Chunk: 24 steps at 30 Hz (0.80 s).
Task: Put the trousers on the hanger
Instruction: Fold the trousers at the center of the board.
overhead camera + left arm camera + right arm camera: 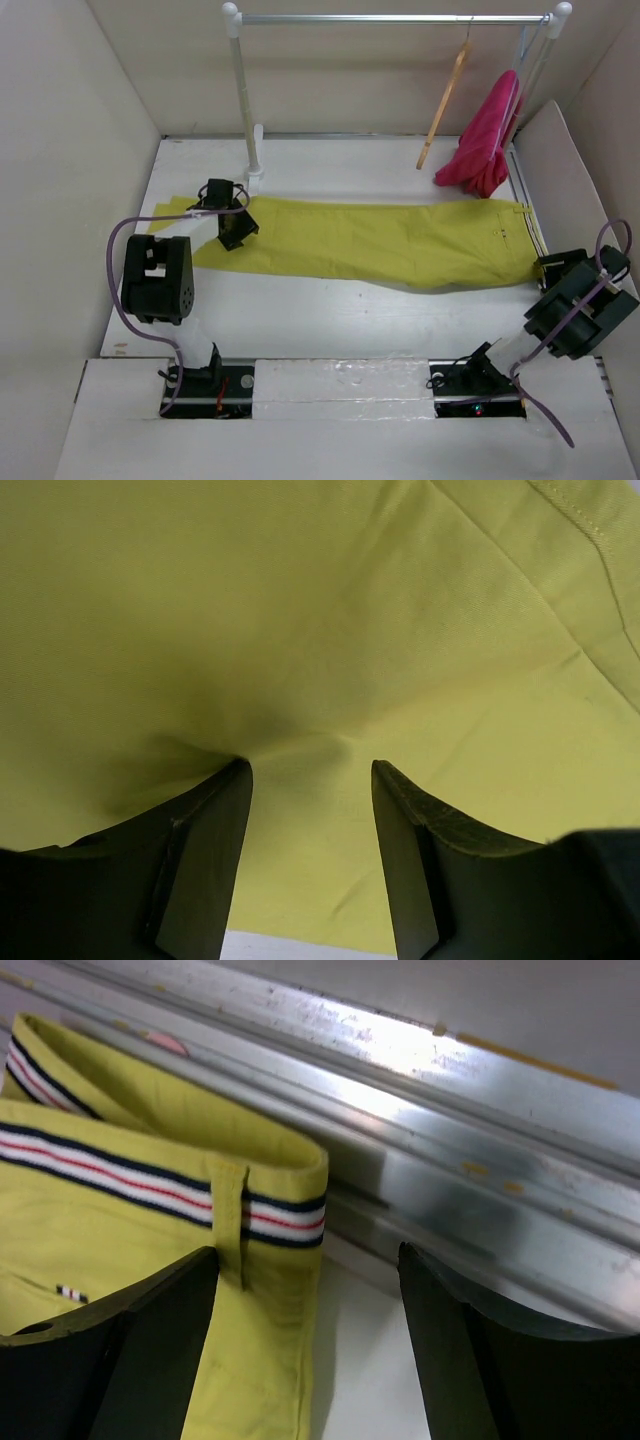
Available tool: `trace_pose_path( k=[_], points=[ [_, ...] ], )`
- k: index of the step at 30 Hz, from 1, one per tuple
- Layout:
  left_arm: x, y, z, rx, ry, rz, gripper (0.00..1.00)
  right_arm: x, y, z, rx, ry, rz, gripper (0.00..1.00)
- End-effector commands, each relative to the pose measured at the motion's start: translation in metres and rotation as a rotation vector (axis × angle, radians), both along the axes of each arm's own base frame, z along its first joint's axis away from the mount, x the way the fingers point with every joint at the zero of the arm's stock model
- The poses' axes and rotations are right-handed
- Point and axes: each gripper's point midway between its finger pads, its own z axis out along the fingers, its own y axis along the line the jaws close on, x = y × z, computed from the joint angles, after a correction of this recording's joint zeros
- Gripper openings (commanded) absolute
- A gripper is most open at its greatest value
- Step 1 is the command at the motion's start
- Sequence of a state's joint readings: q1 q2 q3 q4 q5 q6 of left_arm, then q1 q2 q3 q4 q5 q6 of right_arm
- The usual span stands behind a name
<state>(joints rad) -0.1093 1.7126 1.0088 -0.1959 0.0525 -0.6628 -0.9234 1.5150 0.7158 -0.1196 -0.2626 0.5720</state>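
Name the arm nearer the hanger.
Right. The right arm is at the trousers' waistband, in front and right of the hanger; the left arm, at the leg end, far left.

My left arm (157, 278) and right arm (580, 310), at the lower frame corners, are boxy and black. Each carries a looping lilac cable (113, 275). Fingers (200, 860) are matte black wedges.

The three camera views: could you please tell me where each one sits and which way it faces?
Top external: above and behind the arms, looking down on the table, trousers, rail and hanger; both arms show.
Left wrist: on the left arm, facing down onto yellow-green cloth; left end effector shows, jaws apart.
Right wrist: on the right arm, facing the striped waistband beside a metal strip; right end effector shows, open.
Shared: both wrist views and the top view show the trousers.
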Motion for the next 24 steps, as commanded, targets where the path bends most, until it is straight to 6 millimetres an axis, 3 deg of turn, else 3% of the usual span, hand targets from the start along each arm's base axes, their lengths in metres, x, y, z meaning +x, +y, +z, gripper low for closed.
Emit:
trace_pose_path(
  k=[1,5,9,11,12,14,15,16,18,19,20,22,23,24],
  points=[
    [-0.021,0.007,-0.006,0.017,0.042,-0.012,0.49,0.019,-0.023,0.002,-0.058,-0.077,0.014,0.78],
    [-0.016,0.005,0.012,0.012,0.007,-0.027,0.49,0.043,-0.018,-0.001,-0.036,-0.185,0.07,0.73],
    [-0.013,-0.01,0.036,0.024,-0.048,-0.078,0.49,0.048,-0.012,-0.004,-0.033,-0.18,0.099,0.63],
    [-0.01,-0.025,0.051,0.039,-0.087,-0.12,0.49,0.043,-0.014,0.012,-0.087,-0.187,0.087,0.54],
    [-0.011,-0.031,0.057,0.035,-0.104,-0.141,0.49,0.04,-0.006,0.016,-0.095,-0.186,0.091,0.38],
    [-0.013,-0.048,0.061,0.024,-0.124,-0.184,0.48,0.032,-0.004,0.041,-0.146,-0.199,0.074,0.21],
    [-0.019,-0.067,0.063,0.016,-0.133,-0.236,0.48,0.027,-0.001,0.049,-0.157,-0.192,0.066,0.04],
    [-0.03,-0.098,0.061,0.014,-0.132,-0.319,0.42,0.016,0.018,0.077,-0.193,-0.193,0.082,0.0],
    [-0.034,-0.11,0.058,0.01,-0.13,-0.355,0.37,0.015,0.03,0.086,-0.213,-0.195,0.109,0.0],
    [-0.038,-0.121,0.055,0.007,-0.127,-0.387,0.16,0.003,0.043,0.107,-0.26,-0.196,0.116,0.0],
    [-0.046,-0.139,0.055,0.01,-0.137,-0.436,0.04,-0.001,0.053,0.118,-0.285,-0.207,0.131,0.0],
    [-0.055,-0.156,0.046,0.014,-0.122,-0.483,0.0,-0.008,0.089,0.124,-0.281,-0.174,0.203,0.0],
    [-0.056,-0.165,0.046,-0.002,-0.132,-0.507,0.0,-0.011,0.102,0.141,-0.318,-0.219,0.225,0.0],
    [-0.066,-0.179,0.038,-0.005,-0.117,-0.546,0.0,-0.013,0.112,0.145,-0.315,-0.228,0.249,0.0]
  ],
)
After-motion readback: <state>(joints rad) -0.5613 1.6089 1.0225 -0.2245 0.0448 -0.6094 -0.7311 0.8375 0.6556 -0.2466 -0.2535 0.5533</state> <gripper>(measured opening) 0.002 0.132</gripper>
